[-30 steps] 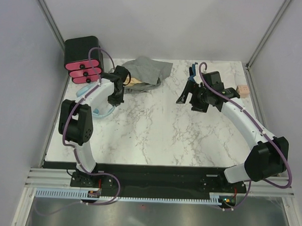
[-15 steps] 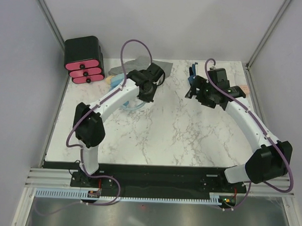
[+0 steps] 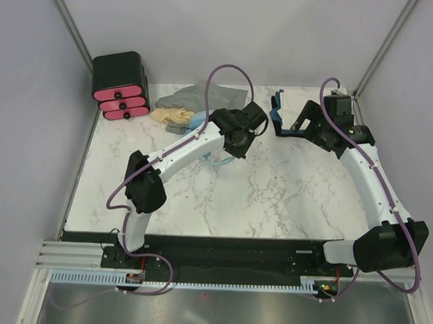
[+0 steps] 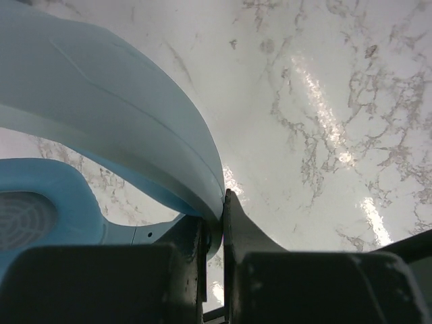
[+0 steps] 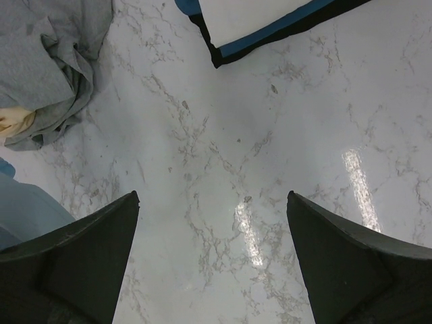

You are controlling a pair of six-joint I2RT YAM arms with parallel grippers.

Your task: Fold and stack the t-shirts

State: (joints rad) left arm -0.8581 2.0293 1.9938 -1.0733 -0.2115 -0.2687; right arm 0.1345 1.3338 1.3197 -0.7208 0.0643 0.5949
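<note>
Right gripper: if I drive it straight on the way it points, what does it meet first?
Most likely the bare marble table. The open right gripper aims between the grey t-shirt on its left and the blue-edged white item further ahead; depth is unclear.

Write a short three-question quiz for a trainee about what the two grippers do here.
1. True or false: the right gripper is shut on a shirt.
2. What is the left gripper clamped on? A) tan-yellow cloth t-shirt B) light-blue curved plastic object C) black box with pink drawers
3. Which colour is the crumpled cloth t-shirt lying farthest back on the white marble table?
Key: 1 false, it is open and empty. 2 B. 3 grey.
</note>
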